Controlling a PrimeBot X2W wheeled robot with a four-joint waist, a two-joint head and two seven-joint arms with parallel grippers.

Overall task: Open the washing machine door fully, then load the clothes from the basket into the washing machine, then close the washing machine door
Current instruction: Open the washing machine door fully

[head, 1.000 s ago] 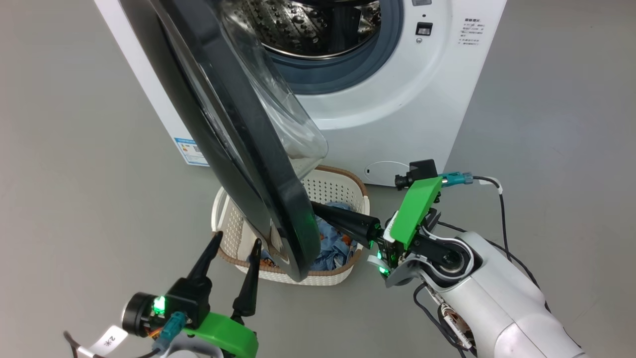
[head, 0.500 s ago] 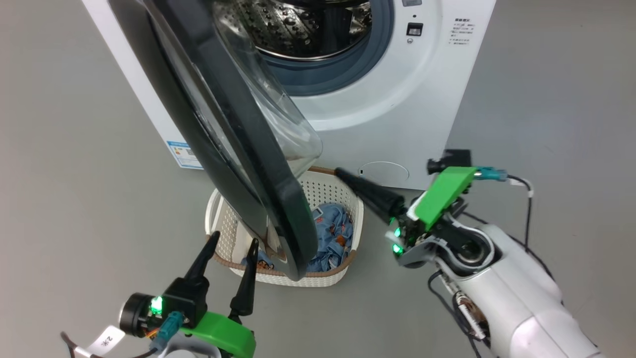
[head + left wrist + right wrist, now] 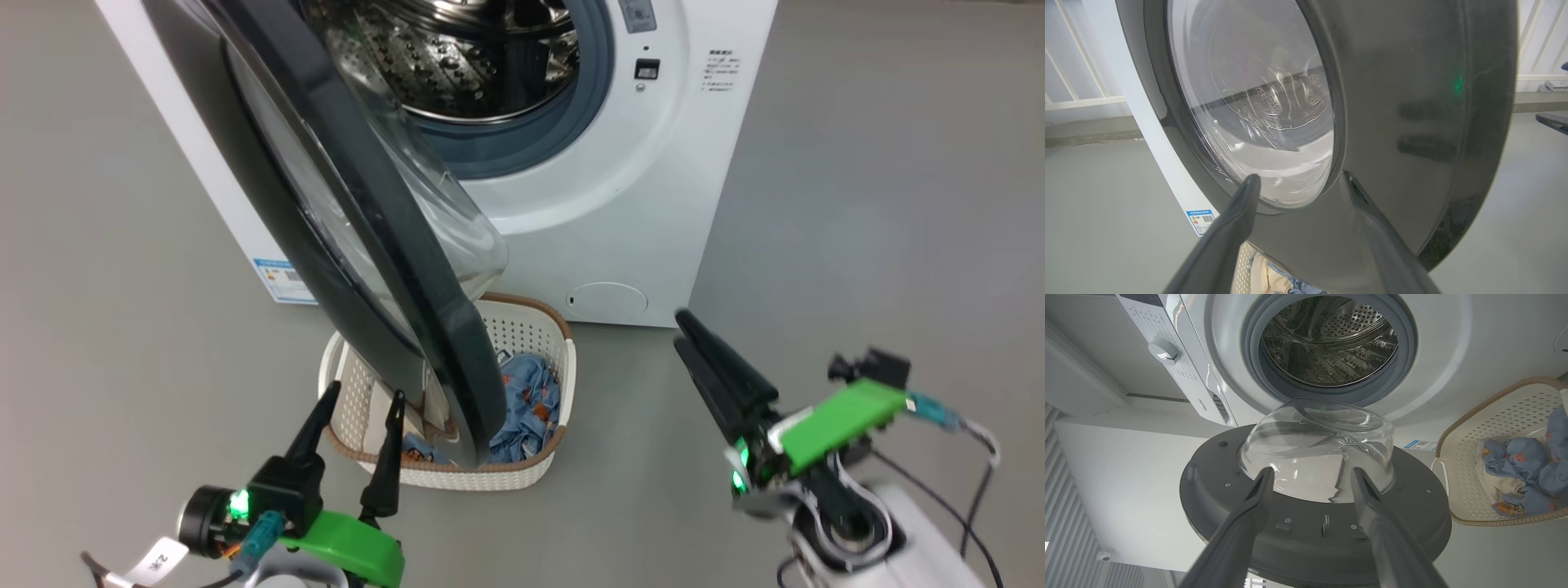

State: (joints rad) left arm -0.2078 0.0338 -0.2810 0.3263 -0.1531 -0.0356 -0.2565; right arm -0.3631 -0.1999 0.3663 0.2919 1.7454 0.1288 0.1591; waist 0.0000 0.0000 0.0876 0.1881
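Washer (image 3: pixel 620 204) stands at upper centre of the head view, its drum mouth facing down-frame. Door (image 3: pixel 384 237) hangs half-open and edge-on, rim slanting from upper left to lower centre, glass bowl bulging right toward the drum. Basket (image 3: pixel 535 327) sits on the floor under the door's lower edge, long axis across the frame, with clothes (image 3: pixel 531 400) in its right half. Left end effector (image 3: pixel 366 389), lower left, is released and points up-frame. Right end effector (image 3: pixel 679 327), lower right, is released and empty, pointing up-left.
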